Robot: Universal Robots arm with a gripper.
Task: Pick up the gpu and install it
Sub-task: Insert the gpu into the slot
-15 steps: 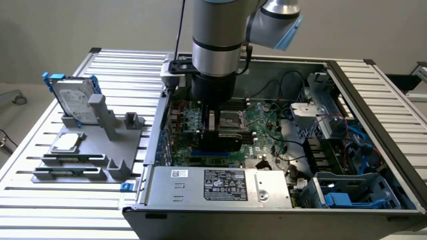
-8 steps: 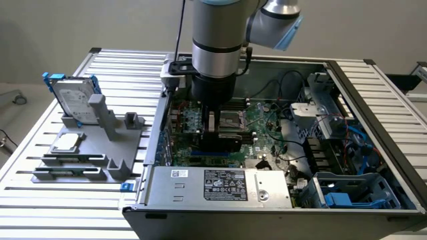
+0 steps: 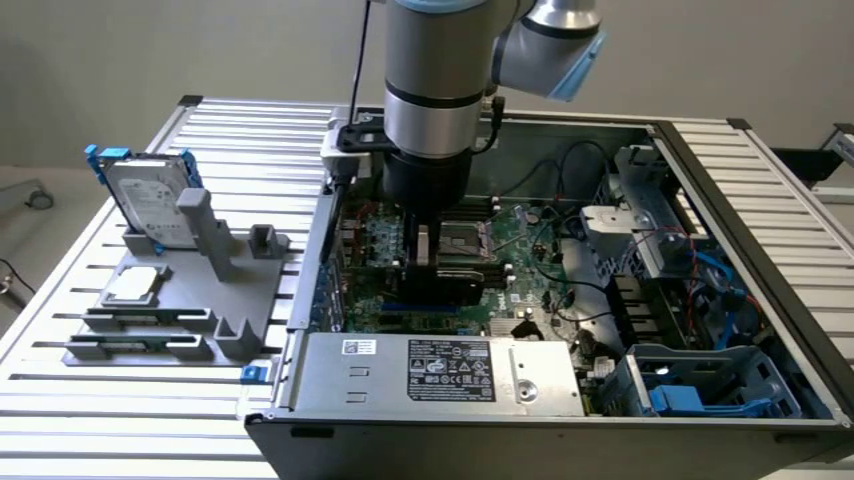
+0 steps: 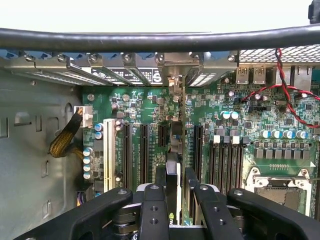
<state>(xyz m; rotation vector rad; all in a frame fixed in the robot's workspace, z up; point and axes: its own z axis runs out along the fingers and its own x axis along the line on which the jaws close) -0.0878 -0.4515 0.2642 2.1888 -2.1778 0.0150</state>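
Gpu, thin green-and-black card (image 3: 437, 288), hangs clamped in black gripper (image 4: 175, 176) low over large green motherboard (image 4: 140, 107) inside open grey case (image 3: 534, 445); slight tilt or offset from black expansion slots (image 4: 143, 155) could jam it or bend contacts.

Empty slots (image 4: 144, 155) either side of gpu (image 4: 173, 150)

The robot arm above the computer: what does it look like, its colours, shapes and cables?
The arm is a thick silver-grey tube with black rings and a light blue cap on its joint. A thin black cable runs down beside it. The gripper is black, built of jointed bars with silver bolts, ending in two slim fingers.
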